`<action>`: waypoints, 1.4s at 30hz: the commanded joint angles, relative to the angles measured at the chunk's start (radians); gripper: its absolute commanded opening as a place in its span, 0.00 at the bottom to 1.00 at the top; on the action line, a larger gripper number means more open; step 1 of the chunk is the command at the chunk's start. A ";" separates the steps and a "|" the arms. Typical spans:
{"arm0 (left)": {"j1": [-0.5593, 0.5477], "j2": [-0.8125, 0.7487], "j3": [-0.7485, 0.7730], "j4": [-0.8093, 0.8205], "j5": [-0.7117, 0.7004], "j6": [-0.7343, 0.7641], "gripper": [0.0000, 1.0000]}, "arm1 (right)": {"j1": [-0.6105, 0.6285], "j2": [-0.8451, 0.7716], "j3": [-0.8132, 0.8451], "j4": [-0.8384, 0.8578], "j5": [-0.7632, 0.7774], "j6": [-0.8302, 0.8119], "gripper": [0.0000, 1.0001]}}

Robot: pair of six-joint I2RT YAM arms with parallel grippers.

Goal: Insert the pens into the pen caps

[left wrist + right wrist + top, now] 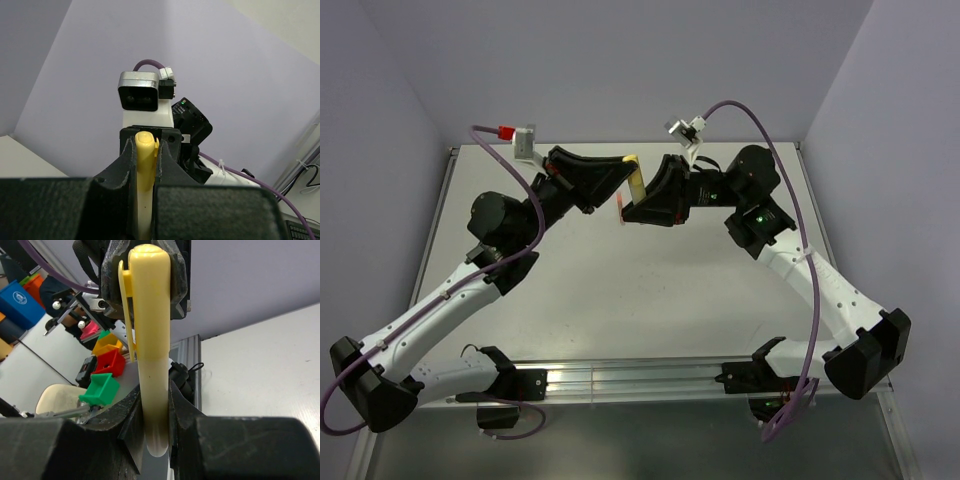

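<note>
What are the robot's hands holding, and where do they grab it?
One yellow pen. The left gripper pinches one end, the right gripper the other.

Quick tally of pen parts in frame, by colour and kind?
yellow pen: 1
yellow cap, on that pen: 1
red-pink slim piece, kind unclear: 1
Total: 3

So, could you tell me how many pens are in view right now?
1 for certain: the yellow pen, held between the left gripper and right gripper. A reddish sliver beside the right gripper may be another; others may be hidden.
</note>
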 commanded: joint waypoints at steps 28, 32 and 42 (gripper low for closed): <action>0.284 0.011 0.040 -0.380 0.073 -0.011 0.00 | -0.013 -0.006 0.088 -0.136 0.128 -0.229 0.57; 0.371 0.031 0.052 -0.420 0.113 -0.012 0.00 | -0.021 -0.002 0.131 -0.252 0.246 -0.321 0.59; 0.482 0.347 0.146 -0.634 -0.010 0.109 0.00 | -0.093 0.057 0.199 -0.387 0.413 -0.306 0.60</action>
